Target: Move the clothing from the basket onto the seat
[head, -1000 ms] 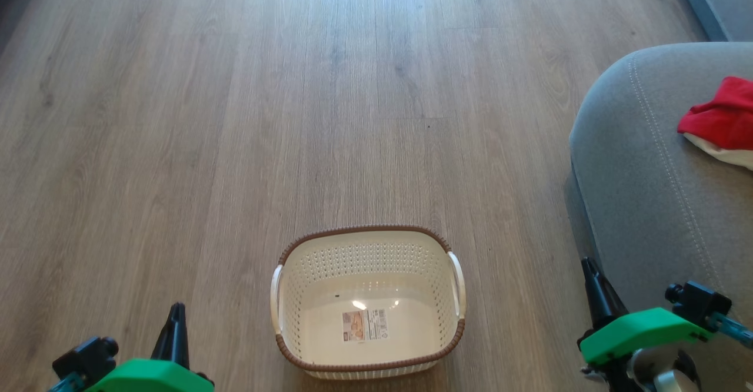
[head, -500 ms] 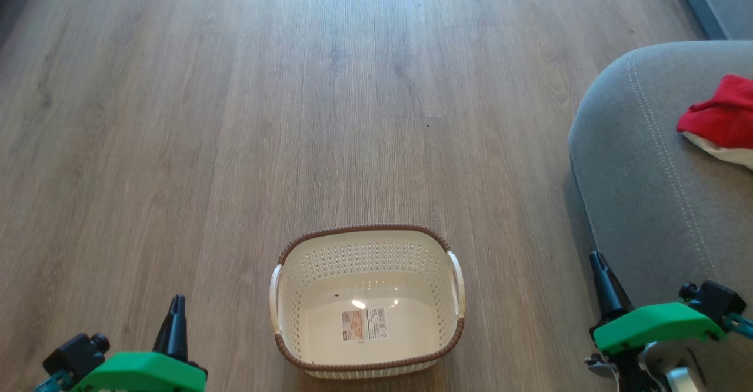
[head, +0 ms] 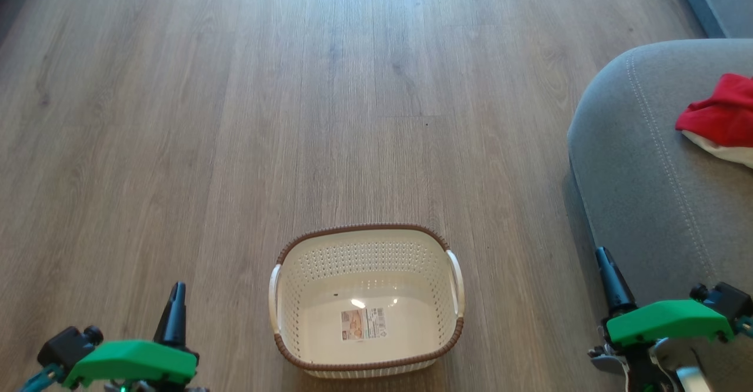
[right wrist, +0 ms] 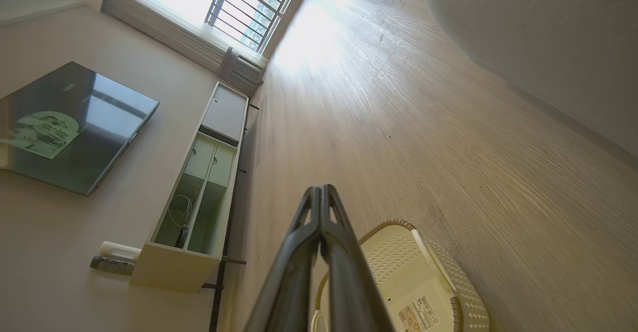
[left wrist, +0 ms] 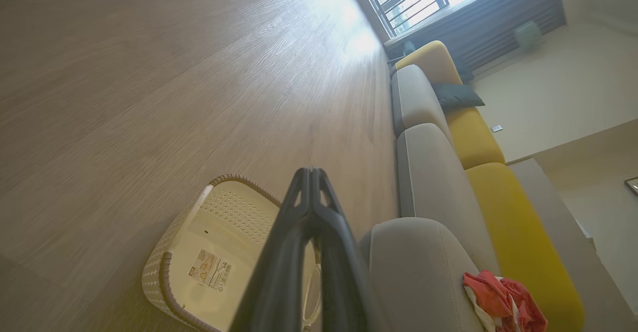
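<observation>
Small cream perforated plastic laundry basket (head: 365, 256) w/ brown woven rim and white side handles sits upright on the grey-brown wood-plank floor (head: 235, 115), btm centre of head view. A paper label (head: 365, 325) lies flat on its bare bottom.

Soft bright red fabric clothing (head: 719, 115) w/ a white panel lies bunched on top of the large grey upholstered seat (head: 641, 162) w/ pale stitch lines, at the right edge of head view, well apart from the basket. The frame cuts it off there, so can't tell if it's one garment or more. The seat's rounded edge is near the basket's right side, not touching.

Left gripper (head: 177, 292) is low at btm left, over bare floor left of the basket. Its two long dark fingers are pressed together, tips meeting, as the left wrist view shows plainly. Right gripper (head: 606, 259) is at btm right, just beside the seat's front edge, fingers likewise pressed tight together. Both point up the head view, away from the robot.
</observation>
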### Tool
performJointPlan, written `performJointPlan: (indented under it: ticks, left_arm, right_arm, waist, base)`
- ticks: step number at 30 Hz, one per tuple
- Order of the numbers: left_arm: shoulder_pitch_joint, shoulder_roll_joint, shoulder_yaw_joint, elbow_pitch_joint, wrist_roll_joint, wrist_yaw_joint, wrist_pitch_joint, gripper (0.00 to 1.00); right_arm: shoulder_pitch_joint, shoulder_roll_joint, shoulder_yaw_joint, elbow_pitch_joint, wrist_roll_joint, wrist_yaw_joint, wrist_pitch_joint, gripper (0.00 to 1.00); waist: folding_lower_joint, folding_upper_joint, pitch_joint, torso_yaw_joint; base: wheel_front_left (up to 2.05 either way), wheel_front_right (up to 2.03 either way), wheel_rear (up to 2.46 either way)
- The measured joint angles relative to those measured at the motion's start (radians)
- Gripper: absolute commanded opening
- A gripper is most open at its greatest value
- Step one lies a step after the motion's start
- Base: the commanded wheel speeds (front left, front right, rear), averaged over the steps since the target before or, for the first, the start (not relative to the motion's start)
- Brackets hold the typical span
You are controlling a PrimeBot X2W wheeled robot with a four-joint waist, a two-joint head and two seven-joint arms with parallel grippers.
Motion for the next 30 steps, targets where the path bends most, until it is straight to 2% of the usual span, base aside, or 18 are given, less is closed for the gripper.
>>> performJointPlan:
  ticks: [30]
  left_arm:
    - [-0.052,-0.001,0.007,0.001,-0.351,-0.027,0.085,0.0]
  right_arm:
    - [-0.016,0.009,-0.062,-0.037,0.312,0.0,0.088,0.0]
  waist:
    - [0.0,0.0,0.005,-0.006]
  base:
    - [0.0,0.0,0.0]
